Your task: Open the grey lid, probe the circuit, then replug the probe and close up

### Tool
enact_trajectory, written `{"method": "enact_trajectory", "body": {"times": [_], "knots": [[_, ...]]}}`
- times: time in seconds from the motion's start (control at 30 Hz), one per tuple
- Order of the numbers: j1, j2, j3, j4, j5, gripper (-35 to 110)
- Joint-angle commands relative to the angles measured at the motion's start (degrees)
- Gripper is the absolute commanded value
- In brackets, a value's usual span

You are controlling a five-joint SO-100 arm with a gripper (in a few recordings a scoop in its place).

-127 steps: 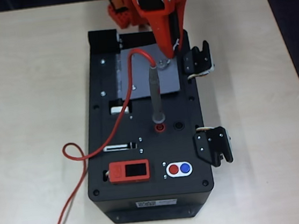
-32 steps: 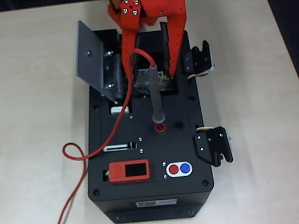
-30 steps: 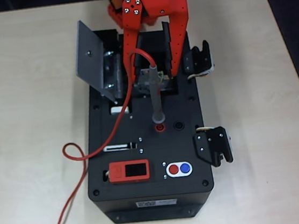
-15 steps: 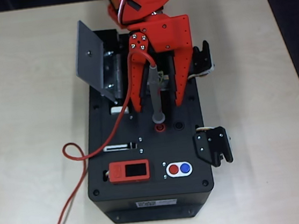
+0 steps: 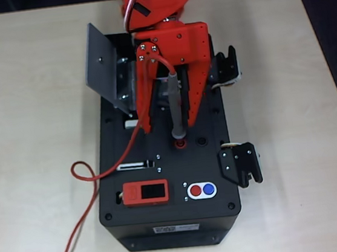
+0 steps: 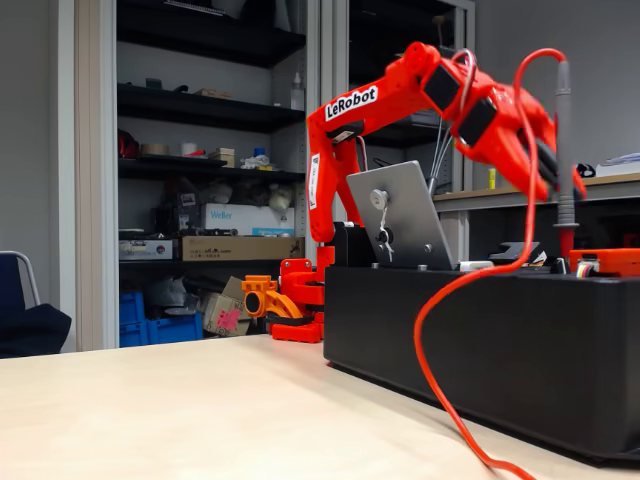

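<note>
**Q:** What fills the scene, starting with the biggest thing?

**A:** A black box (image 5: 162, 175) sits on a pale table (image 5: 27, 117). An orange-red arm reaches over its far end. The grey lid (image 5: 102, 65) stands swung up on its hinge at the picture's left of the recess, so opening looks done.

**Q:** And the probe?

**A:** The probe (image 5: 175, 107) stands upright, plugged tip-down in a red socket (image 5: 180, 141) near the box's middle. Its long axis is vertical in the fixed view (image 6: 563, 150). A red cable (image 5: 82, 172) leaves its top end, loops down and trails off the box.

**Q:** What is the gripper doing?

**A:** The gripper (image 5: 167, 125) is spread, one finger on each side of the probe, not visibly pinching it.

**Q:** What is left?

**A:** By my judgement: lifting the probe out, touching the circuit, replugging, and closing the lid. The circuit is mostly hidden under the arm.
</note>
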Motion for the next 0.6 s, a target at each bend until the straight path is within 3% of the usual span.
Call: {"method": "enact_trajectory", "body": {"times": [0.0, 0.57], "knots": [[-0.4, -0.9, -6.2, 3.3, 0.8, 20], [0.3, -8.2, -11.4, 13.7, -13.7, 20]]}}
